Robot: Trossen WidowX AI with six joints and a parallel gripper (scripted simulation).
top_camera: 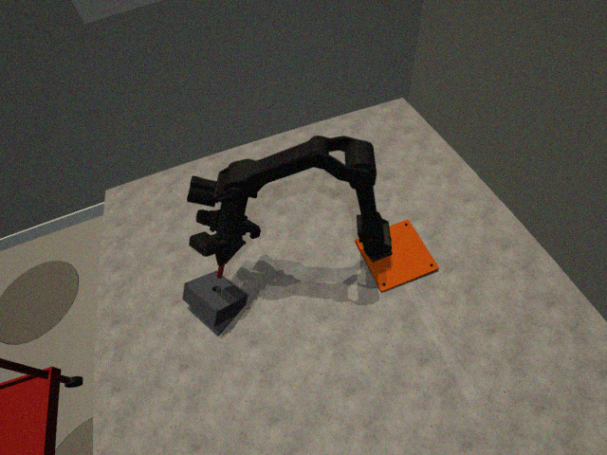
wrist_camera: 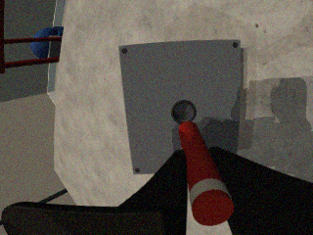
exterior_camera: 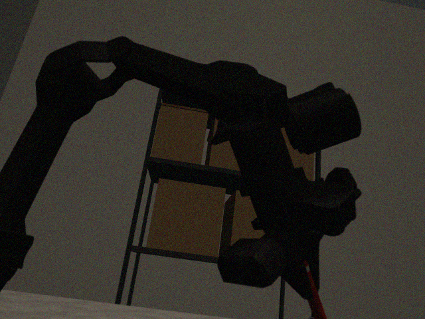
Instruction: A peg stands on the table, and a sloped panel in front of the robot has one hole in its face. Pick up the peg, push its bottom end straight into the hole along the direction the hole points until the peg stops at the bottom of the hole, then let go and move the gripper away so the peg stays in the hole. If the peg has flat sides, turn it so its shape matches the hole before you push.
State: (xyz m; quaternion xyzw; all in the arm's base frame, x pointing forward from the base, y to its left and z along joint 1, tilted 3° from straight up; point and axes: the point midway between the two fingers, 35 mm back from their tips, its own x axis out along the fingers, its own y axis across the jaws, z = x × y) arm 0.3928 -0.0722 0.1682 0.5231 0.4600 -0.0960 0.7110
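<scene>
Fingers of the gripper (wrist_camera: 202, 176) are clamped on the red peg (wrist_camera: 199, 164), one dark finger on each side of its shaft. In the wrist view the peg carries a pale band near its upper, nearer end, and its far end lies at the lower rim of the round hole (wrist_camera: 183, 112). Whether the tip has entered the hole cannot be told from this view.

The hole sits near the centre of the grey sloped panel (wrist_camera: 153, 85), which has small dark marks at its corners. The panel forms the face of a grey block that rests on the mottled surface (top_camera: 342, 353).

In the top view the arm (top_camera: 294, 158) arches from its base on an orange plate (top_camera: 409, 254) over to the block, with the gripper (top_camera: 223, 257) pointing down. The peg (top_camera: 220, 271) shows as a short red length between the fingers and the panel (top_camera: 208, 283), its lower end just beside the hole (top_camera: 216, 288).

The exterior view is dark; the arm appears as a silhouette in front of a shelf rack (exterior_camera: 185, 192), and the peg (exterior_camera: 314, 292) slants downward at the lower edge of the frame.
</scene>
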